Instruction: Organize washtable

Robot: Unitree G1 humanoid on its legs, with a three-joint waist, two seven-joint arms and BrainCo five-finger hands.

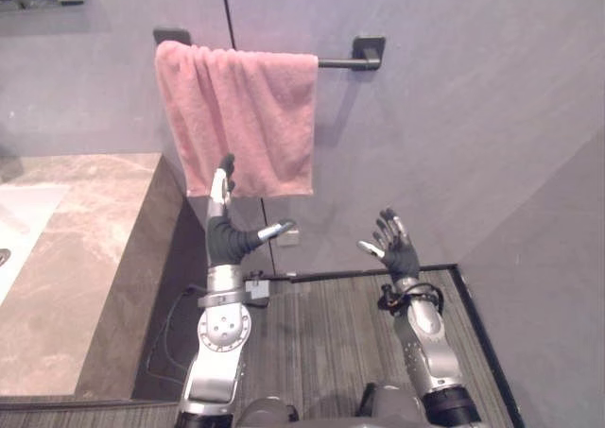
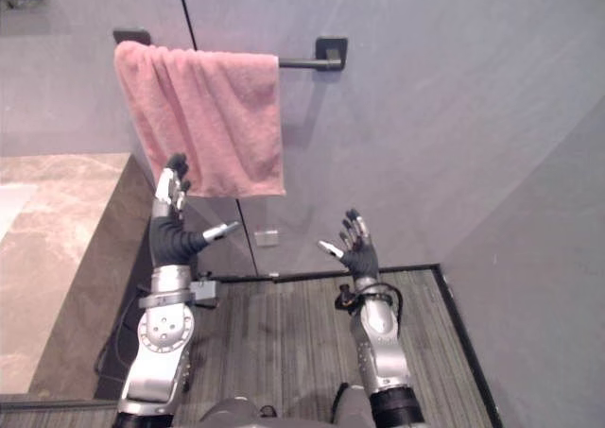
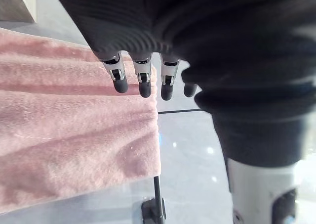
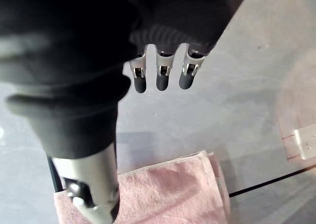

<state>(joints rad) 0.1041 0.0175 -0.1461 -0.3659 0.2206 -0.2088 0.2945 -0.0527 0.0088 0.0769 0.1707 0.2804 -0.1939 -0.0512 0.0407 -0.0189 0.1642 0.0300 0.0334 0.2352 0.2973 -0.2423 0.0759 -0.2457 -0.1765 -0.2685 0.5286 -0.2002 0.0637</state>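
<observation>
Towel: a pink terry towel [image 1: 236, 121], thick and nubby, hangs folded over the left end of the rail, its lower hem straight and its right edge falling in a soft roll.
Rail: a slim dark metal towel bar [image 1: 348, 63] with square brackets is fixed to the wall, its right end bare.
Wall: smooth grey panels [image 1: 454, 116] split by one thin dark vertical seam.
Bench: a brown veined stone bench [image 1: 85, 258] with a darker side panel stands to the robot's left, a white basin [image 1: 19, 225] sunk in its top.
Floor: grey-brown boards [image 1: 331, 324] with fine stripes, edged by a dark strip at the wall.
Left hand: the left hand [image 1: 224, 239] is raised upright, fingers [image 3: 120, 80] straight and together, thumb stuck out to the side; the dark tips reach the towel's lower hem, and contact cannot be told.
Right hand: the right hand [image 1: 397, 250] is lifted palm toward the wall, fingers spread and relaxed, holding nothing, lower than the towel and well apart from it.
</observation>
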